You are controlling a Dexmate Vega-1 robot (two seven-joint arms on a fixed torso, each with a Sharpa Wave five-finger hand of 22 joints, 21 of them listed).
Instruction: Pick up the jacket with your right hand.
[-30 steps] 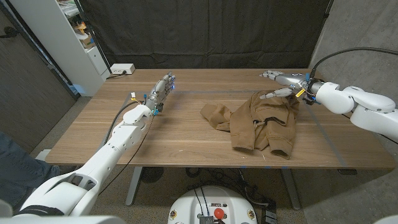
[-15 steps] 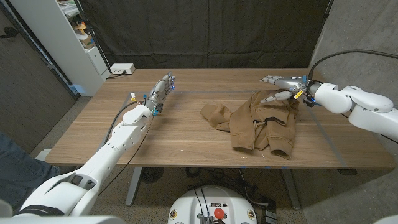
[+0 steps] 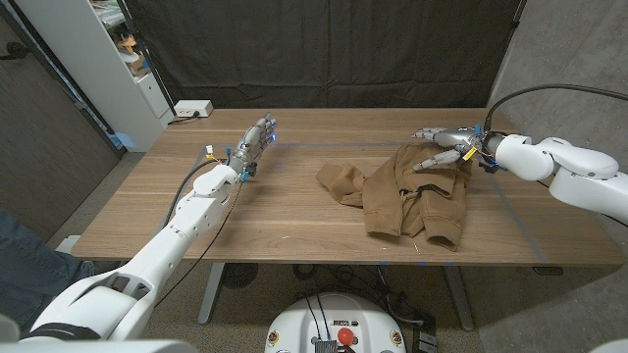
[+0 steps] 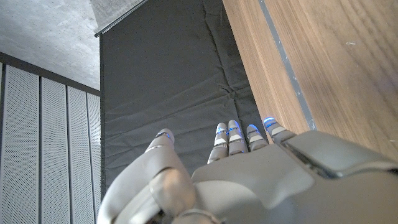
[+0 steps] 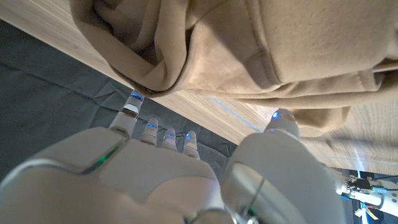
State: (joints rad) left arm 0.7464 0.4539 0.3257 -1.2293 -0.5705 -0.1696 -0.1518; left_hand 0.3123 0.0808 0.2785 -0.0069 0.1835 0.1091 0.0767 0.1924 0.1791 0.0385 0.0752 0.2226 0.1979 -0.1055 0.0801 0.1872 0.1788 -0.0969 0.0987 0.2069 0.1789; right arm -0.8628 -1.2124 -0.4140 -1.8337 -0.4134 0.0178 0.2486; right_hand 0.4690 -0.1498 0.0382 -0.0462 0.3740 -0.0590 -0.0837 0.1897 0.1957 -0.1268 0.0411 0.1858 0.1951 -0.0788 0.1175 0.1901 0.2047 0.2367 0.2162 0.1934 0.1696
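Wooden table (image 3: pixel 294 211) carries the tan jacket (image 3: pixel 412 188), crumpled just beneath my right hand (image 3: pixel 444 145), whose spread fingers hover at its collar edge, holding nothing.

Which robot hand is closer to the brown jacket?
The right hand. It hovers open at the jacket's far right edge, fingers spread over the cloth. The left hand is well off to the jacket's left, by the table's far side.

bare table (image 3: pixel 294 221) around jacket (image 3: pixel 412 191) — open approach | left hand (image 3: pixel 253 145) well apart
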